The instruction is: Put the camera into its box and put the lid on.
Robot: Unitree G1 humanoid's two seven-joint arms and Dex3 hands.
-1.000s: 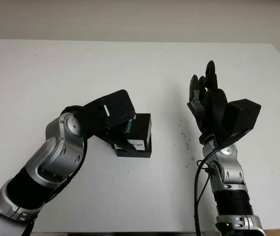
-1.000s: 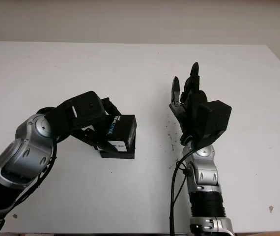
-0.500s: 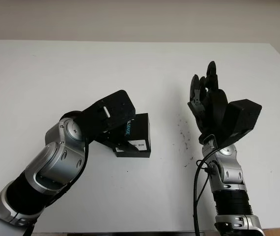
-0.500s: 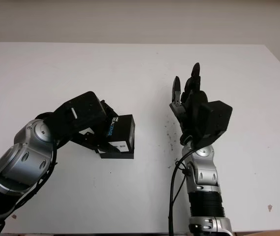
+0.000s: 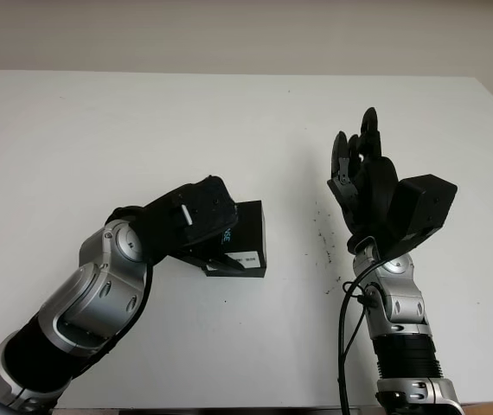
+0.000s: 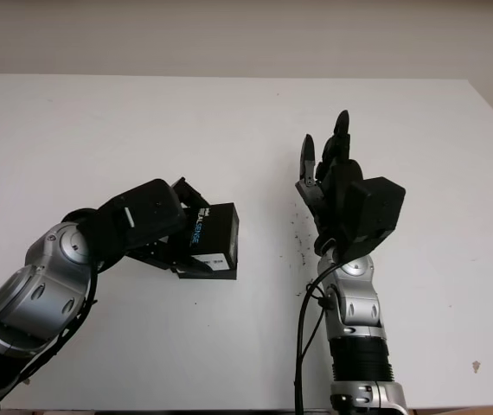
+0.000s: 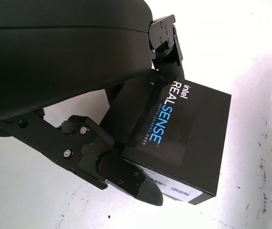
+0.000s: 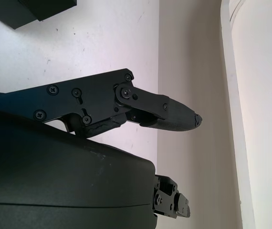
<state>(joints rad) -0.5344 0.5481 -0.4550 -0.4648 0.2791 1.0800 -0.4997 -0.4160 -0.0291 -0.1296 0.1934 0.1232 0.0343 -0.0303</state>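
A: Left hand (image 5: 196, 226) down at the box (image 5: 245, 238) now, its black shell over the near-left part of the lid, fingers (image 7: 126, 175) reaching along 2 sides of it. From the wrist camera, 1 finger lies along the labelled side edge and another sits at the far corner by the printed lettering. I'd call that a grip closed on the box, though the actual contact under the shell is hidden.

B: And the box itself?

A: Black, lid on, white and blue lettering across the top, a small white label on the side facing us. It sits on the white table (image 5: 143, 121) a little left of centre, just ahead of the left forearm.

B: The other side?

A: Right hand (image 5: 361, 177) is held up off the table, well to the right of the box, palm upright, fingers pointing up and away, uncurled, holding nothing. A black cable (image 5: 347, 320) loops down beside that forearm.

B: Anything else on the surface?

A: A scatter of small dark specks (image 5: 324, 238) on the table between the box and the right hand.
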